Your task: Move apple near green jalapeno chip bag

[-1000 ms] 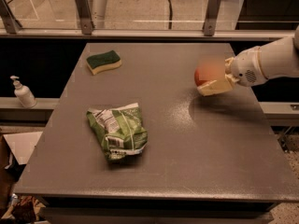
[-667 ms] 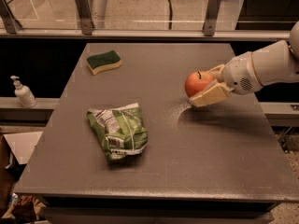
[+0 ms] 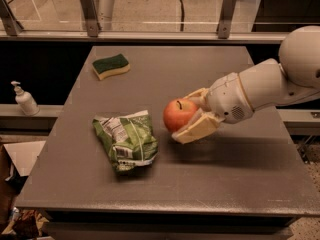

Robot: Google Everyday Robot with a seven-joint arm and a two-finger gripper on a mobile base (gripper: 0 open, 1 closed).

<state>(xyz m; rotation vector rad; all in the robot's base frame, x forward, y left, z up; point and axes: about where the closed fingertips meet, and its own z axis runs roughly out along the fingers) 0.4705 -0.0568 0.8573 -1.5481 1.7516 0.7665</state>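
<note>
We find the gripper (image 3: 186, 118) clamped on the apple (image 3: 177, 114), close at 3 o'clock of the green jalapeno chip bag (image 3: 127, 140); we judge only set-down outstanding.

Beside the bag (image 3: 127, 140), end effector (image 3: 187, 117) apparently clasps the apple (image 3: 177, 114).

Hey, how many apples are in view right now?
1. The apple is gripped in the hand, over the table, just right of the green jalapeno chip bag. No other apple shows.
</note>
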